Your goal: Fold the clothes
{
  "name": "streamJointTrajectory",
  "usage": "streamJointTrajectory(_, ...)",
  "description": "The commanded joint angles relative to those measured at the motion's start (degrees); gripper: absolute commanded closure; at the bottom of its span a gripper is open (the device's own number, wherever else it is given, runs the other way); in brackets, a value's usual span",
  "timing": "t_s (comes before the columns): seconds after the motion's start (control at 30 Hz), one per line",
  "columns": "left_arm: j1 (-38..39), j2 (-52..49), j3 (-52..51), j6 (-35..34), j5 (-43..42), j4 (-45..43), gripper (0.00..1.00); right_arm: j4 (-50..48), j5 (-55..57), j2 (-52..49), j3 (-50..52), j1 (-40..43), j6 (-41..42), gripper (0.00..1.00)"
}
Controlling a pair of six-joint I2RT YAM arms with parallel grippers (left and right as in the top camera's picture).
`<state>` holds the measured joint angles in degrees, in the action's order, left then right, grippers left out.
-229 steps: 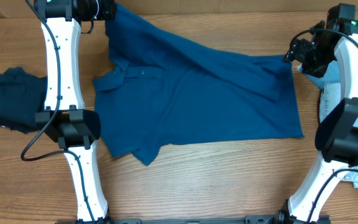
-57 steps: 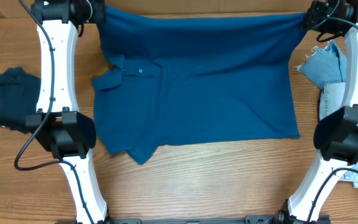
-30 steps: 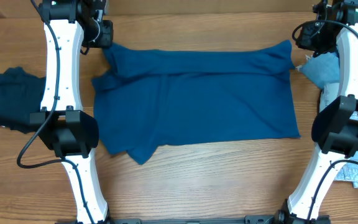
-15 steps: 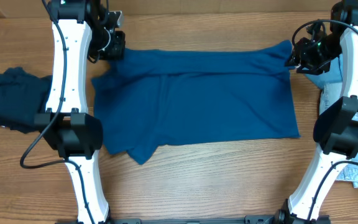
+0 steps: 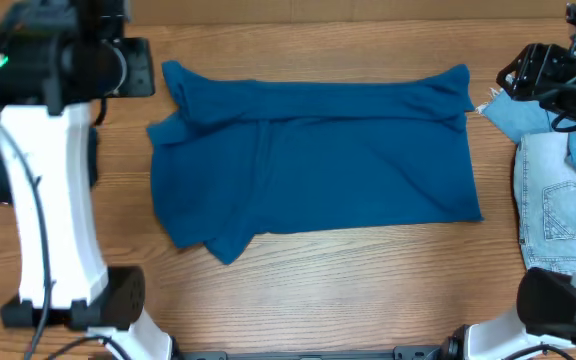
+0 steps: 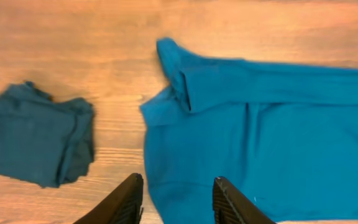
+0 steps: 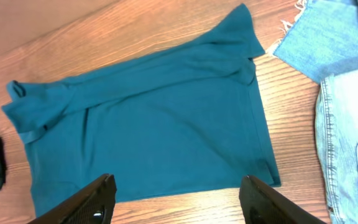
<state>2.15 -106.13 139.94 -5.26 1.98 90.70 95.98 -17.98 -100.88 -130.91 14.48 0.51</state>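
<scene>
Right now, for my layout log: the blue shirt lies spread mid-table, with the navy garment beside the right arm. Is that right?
Not quite. The blue shirt does lie spread mid-table, but the navy garment lies beside the left arm, as the left wrist view shows. Denim is what lies by the right arm.

White arms (image 5: 50,220) — bulky black joints (image 5: 118,68).
</scene>
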Motion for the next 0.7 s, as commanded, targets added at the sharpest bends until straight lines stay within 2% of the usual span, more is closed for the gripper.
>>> streamJointTrajectory(0.0,-0.46,-8.33,-5.7,-1.4,-0.13,-4.13,0.57,-0.79,0.52,-0.28,2.05,-1.53,-0.44,0.29)
streamJointTrajectory(0.1,-1.66,-15.45,-6.75,-4.09,-0.44,-6.99,0.49,-2.05,0.57,-0.28,3.76,-3.08,-0.96,0.22)
streamJointTrajectory(0.2,-2.51,-21.92,-6.75,-3.76,-5.44,-9.55,0.47,-3.89,0.55,-0.28,5.27,-3.48,-0.96,0.2)
streamJointTrajectory(0.27,-2.64,-24.98,-6.75,-3.78,-5.86,-12.11,0.47,-4.42,0.57,-0.28,6.01,-3.5,-0.98,0.2)
streamJointTrajectory(0.43,-2.51,-27.89,-6.78,-3.78,-9.9,-19.54,0.43,-4.9,0.55,-0.44,6.19,-3.5,-0.98,0.2)
streamJointTrajectory(0.67,-2.45,-32.37,-6.8,-4.2,-11.98,-20.79,0.44,-5.49,0.55,-0.44,6.21,-3.5,-0.96,0.2)
